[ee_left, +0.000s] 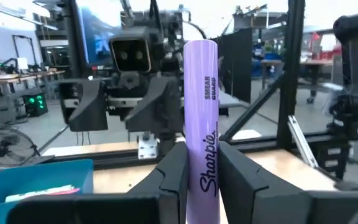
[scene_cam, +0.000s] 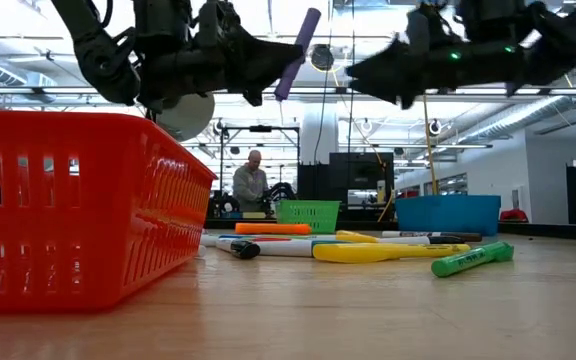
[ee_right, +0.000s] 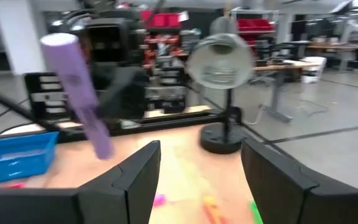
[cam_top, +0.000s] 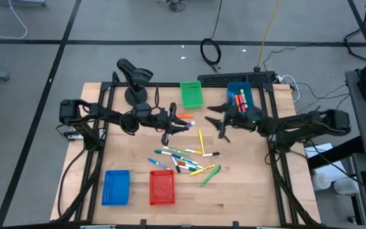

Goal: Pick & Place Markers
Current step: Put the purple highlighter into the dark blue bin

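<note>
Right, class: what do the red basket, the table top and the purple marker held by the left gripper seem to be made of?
Red basket: likely moulded plastic, glossy, with slotted walls.
Table top: pale wood, visible grain, matte.
Purple marker in the left gripper: smooth plastic barrel, slight sheen, printed lettering.

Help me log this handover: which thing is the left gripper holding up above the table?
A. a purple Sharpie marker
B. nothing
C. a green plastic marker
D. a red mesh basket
A: the left gripper is shut on the purple Sharpie marker, which stands upright between its fingers.
</note>
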{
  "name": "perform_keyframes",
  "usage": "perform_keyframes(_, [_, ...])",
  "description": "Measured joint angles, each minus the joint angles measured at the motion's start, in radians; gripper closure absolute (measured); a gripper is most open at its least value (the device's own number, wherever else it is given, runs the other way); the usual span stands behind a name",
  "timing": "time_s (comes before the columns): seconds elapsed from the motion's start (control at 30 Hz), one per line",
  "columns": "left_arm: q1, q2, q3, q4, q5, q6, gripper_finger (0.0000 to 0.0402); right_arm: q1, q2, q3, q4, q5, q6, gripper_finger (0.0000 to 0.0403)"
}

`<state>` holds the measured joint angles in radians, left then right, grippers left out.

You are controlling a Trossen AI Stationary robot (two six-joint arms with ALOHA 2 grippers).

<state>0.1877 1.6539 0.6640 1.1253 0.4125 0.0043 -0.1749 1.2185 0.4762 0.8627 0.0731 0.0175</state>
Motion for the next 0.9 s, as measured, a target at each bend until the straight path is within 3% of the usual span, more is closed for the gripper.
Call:
perform_keyframes(0.33, [-0.02,0.0,0.0,-0.032,-0.033,0.021,0.0335,0.138,0.139,0.145,0.0,0.0,-0.055,0.019])
perform_keyframes(0.47, [-0.022,0.0,0.005,-0.036,-0.107,0.027,0.0335,0.166,0.155,0.161,0.021,-0.001,-0.072,0.019])
perform_keyframes(0.73, [-0.057,0.0,0.202,-0.387,-0.148,0.155,0.0335,0.171,0.157,0.162,0.044,0.001,-0.101,0.019])
perform_keyframes(0.9, [-0.086,-0.001,0.234,-0.415,-0.153,0.198,0.0335,0.171,0.157,0.162,0.037,0.0,-0.116,0.019])
